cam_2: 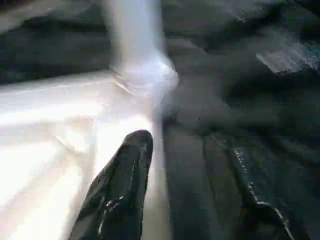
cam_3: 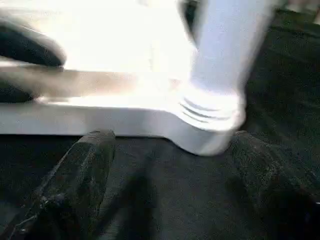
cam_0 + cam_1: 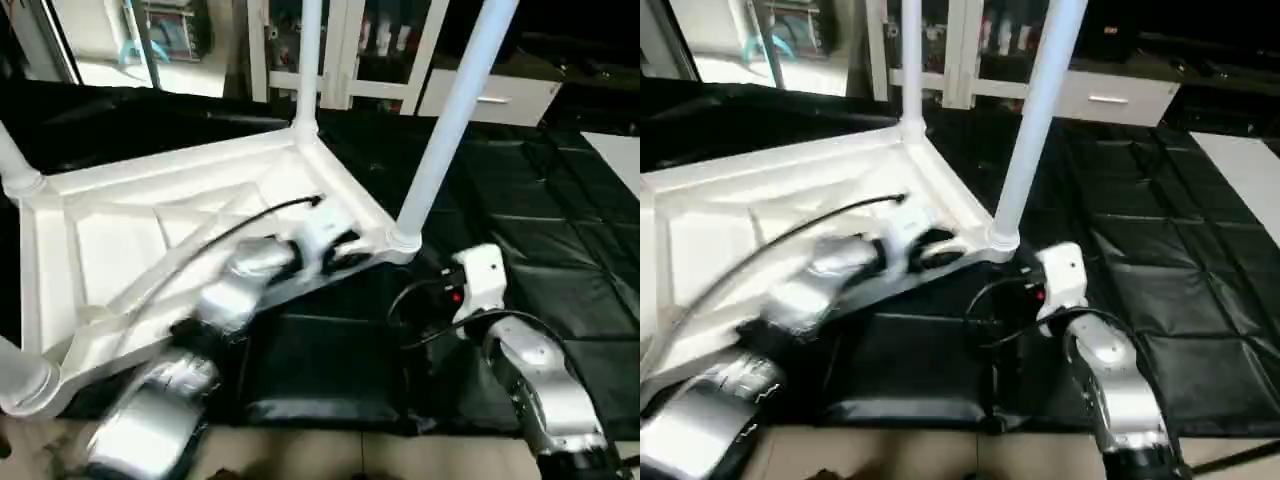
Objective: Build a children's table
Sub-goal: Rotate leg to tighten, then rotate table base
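White plastic table top lies upside down on black floor mat, legs up | left wrist: spread left fingers straddle its rim below corner leg | right wrist: right fingers spread, corner socket just beyond them.

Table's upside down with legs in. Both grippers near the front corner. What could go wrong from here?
1. The left gripper straddles the tabletop's front rim, one finger over the ribbed underside; pulling away could snag the rim and drag the top across the black mat.
2. The open right gripper sits just short of the near corner socket; a forward nudge could tilt that leg, if it is only loosely seated.
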